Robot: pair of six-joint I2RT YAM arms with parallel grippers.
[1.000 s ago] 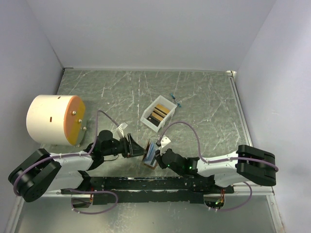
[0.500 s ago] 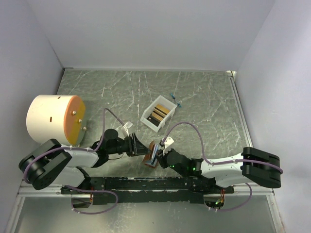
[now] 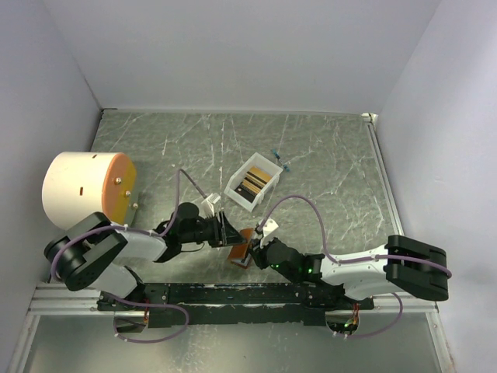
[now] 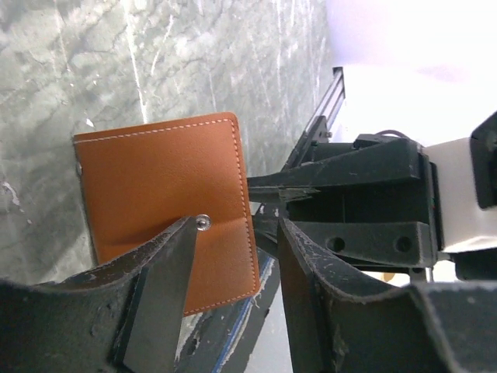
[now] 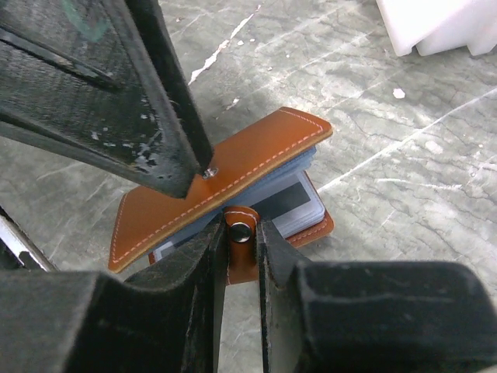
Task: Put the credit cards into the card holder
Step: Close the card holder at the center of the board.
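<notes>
The brown leather card holder (image 3: 239,259) lies near the table's front edge between both grippers. In the right wrist view its upper flap (image 5: 233,175) is folded down over the blue-grey pockets, and a pale card with a dark stripe (image 5: 299,206) sticks out of them. My right gripper (image 5: 241,233) is shut on the snap tab (image 5: 241,252). My left gripper (image 4: 233,256) is open, and one finger (image 4: 167,272) presses on the flap (image 4: 163,183) beside the snap stud. More dark and gold cards (image 3: 255,183) stand in the white box (image 3: 234,193).
A large white cylinder with an orange face (image 3: 89,190) stands at the left. Small blue bits (image 3: 281,159) lie behind the white box. A black rail (image 3: 233,295) runs along the front edge. The white box's corner shows in the right wrist view (image 5: 443,23).
My left gripper has moved right onto the card holder. The holder's flap, which stood open showing the blue-grey pockets, is now folded down. The right gripper has stayed on the tab.
</notes>
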